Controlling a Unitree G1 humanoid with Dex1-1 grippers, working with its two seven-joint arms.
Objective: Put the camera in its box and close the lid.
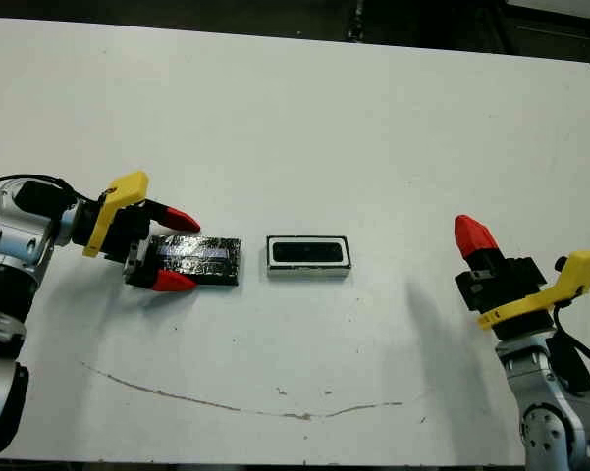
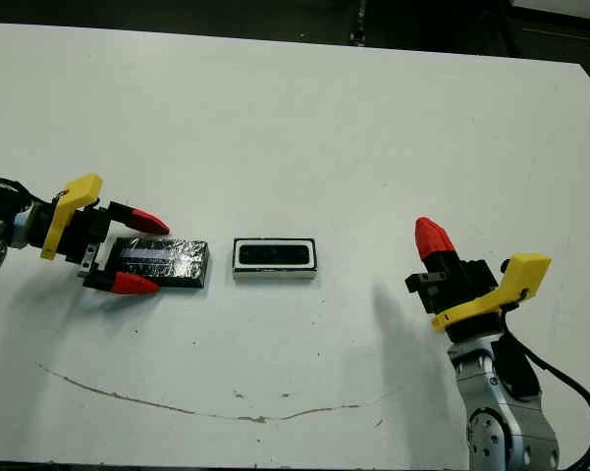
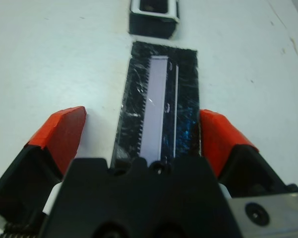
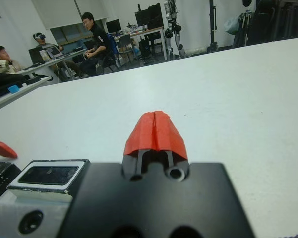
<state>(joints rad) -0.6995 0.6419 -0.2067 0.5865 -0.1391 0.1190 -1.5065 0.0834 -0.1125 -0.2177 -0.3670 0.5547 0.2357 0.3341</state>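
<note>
Flat and speckled, the lid (image 1: 198, 259) lies between the open left end effector (image 1: 174, 248) fingers; right end effector (image 4: 155, 131) closed

A white table (image 1: 295, 108) carries the speckled black lid (image 1: 198, 258) at left and the box (image 1: 308, 257) just right of it.

From my seat at the controls, the small shallow white-lined rectangular box (image 1: 308, 255) lies near the middle of the white table (image 1: 304, 118), with the small flat glossy black bar of a camera (image 1: 309, 253) lying inside it. Just to its left, apart by a narrow gap, the flat black speckled rectangular lid (image 1: 197, 259) lies on the table, and my left gripper (image 1: 175, 250) straddles the lid's left end, one fingertip behind it and one before it. My right gripper (image 1: 473, 235) stands well apart to the right of the box, above the table's near right part.
</note>
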